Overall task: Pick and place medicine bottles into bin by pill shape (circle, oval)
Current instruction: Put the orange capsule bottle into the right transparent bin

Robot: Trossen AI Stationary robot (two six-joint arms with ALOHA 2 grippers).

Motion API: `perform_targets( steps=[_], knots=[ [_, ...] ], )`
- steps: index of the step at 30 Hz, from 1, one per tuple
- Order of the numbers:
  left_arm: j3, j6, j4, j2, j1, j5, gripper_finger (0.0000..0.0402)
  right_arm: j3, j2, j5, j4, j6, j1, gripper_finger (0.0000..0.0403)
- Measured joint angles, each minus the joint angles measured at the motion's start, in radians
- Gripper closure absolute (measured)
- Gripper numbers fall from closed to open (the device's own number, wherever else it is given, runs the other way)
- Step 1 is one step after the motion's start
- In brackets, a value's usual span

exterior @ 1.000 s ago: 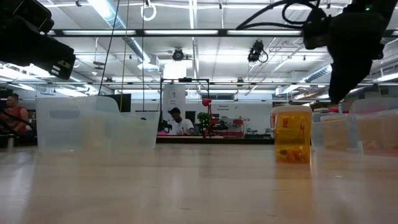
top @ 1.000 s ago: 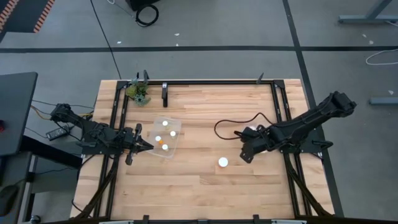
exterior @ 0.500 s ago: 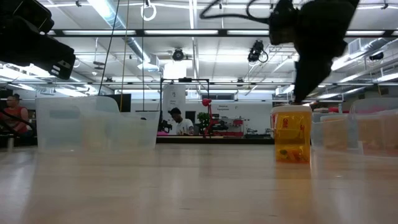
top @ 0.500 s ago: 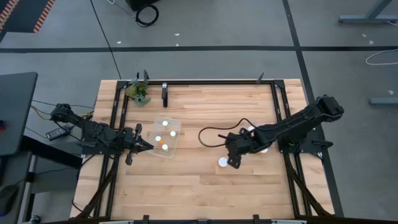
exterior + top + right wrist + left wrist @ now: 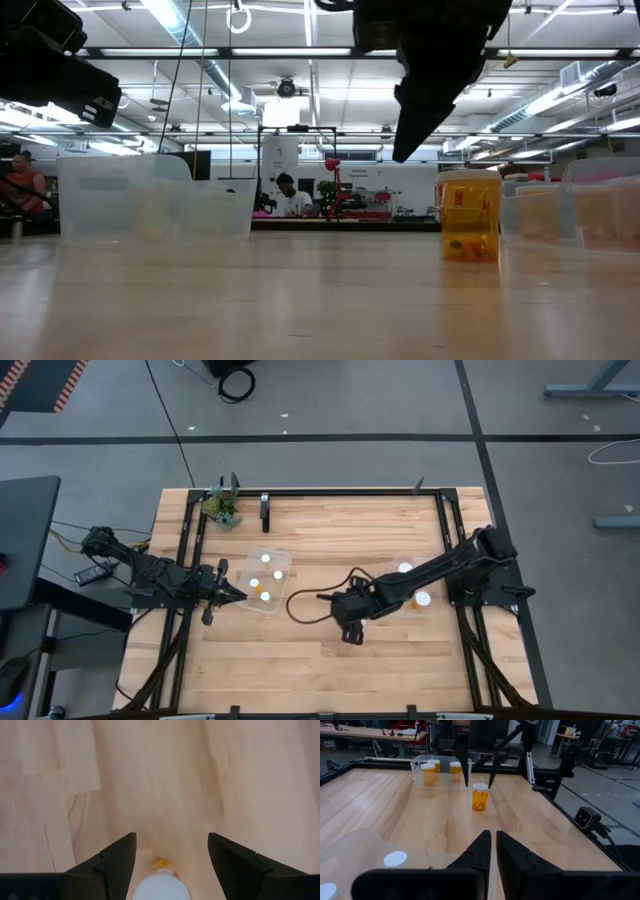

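One loose medicine bottle (image 5: 480, 796) stands upright on the wooden table (image 5: 320, 660), amber body, white cap, near the table's centre and slightly toward 4 o'clock in the high view. That view hides it beneath the right arm. In the low view the same bottle (image 5: 469, 215) shows clear of the dark arm, which hangs above it and to 10 o'clock of it.

Right gripper (image 5: 171, 852): fingers spread wide, above and to the left of the bottle's white cap (image 5: 159, 887), not touching it. In the left wrist view the two dark fingers (image 5: 463, 767) only seem to descend on either side of the cap, tips at about cap height, with gaps on both sides. In the high view the right gripper (image 5: 350, 628) sits low of centre, at about 5 o'clock from the table's middle.

Left gripper (image 5: 493, 845): fingers nearly closed, a narrow slit between them, holding nothing. It rests at the table's 9 o'clock edge (image 5: 238, 596), just beside the left clear bin (image 5: 284, 563).

Left clear bin contents: four white caps visible from above. Right clear bin (image 5: 415, 767), at 3 o'clock of centre, holds at least two capped bottles (image 5: 428, 773).

Green plant clump (image 5: 222, 508) stands at the 11 o'clock corner, well apart from both grippers.
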Motion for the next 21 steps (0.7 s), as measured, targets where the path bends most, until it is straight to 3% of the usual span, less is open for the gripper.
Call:
perform_targets(
  steps=[7, 21],
  knots=[
    [0.000, 0.000, 0.000, 0.000, 0.000, 0.000, 0.0363, 0.018, 0.044, -0.016, -0.017, -0.051, 0.021, 0.0150],
    [0.000, 0.000, 0.000, 0.000, 0.000, 0.000, 0.0369, -0.034, 0.043, 0.055, -0.033, -0.002, 0.069, 0.0150]
  ],
)
